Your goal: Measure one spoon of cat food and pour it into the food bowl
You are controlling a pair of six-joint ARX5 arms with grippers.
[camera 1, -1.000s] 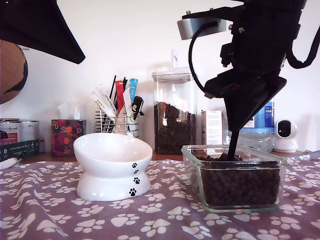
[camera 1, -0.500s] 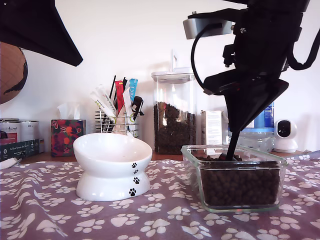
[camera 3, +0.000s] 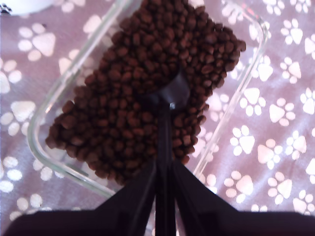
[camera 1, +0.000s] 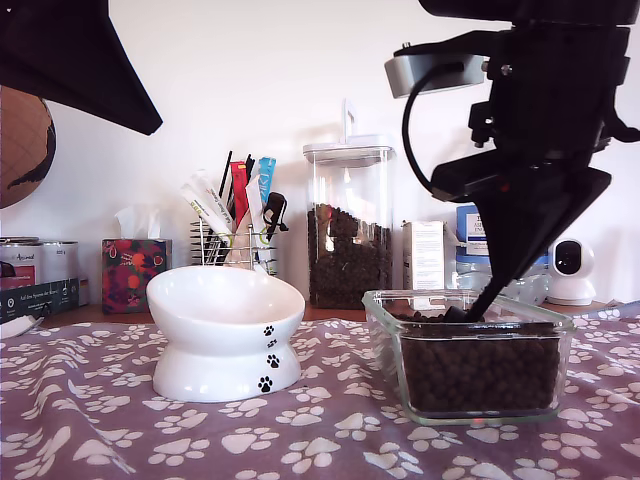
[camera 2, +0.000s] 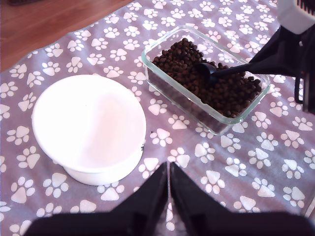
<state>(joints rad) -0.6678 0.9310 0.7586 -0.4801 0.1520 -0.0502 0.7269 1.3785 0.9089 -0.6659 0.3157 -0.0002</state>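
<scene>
In the exterior view, my second hand (camera 1: 500, 285) is leaning further toward three o'clock than a second ago, tilting the spoon (camera 1: 478, 308) in the glass dish (camera 1: 385, 330); scooping looks underway. In the first wrist view, my first hand (camera 2: 169, 169) is hanging closed and empty, the food bowl (camera 2: 88, 123) at ten o'clock. In the second wrist view, my second hand is clamping the handle, the scoop pressing into the cat food (camera 3: 123, 113).

Bright daylight, white wall washed out in exterior view. Arm backlit, near-black silhouette. food bowl (camera 2: 88, 123) interior overexposed in first wrist view. Second wrist view soft, slightly blurred; cat food (camera 3: 142, 88) reddish.
</scene>
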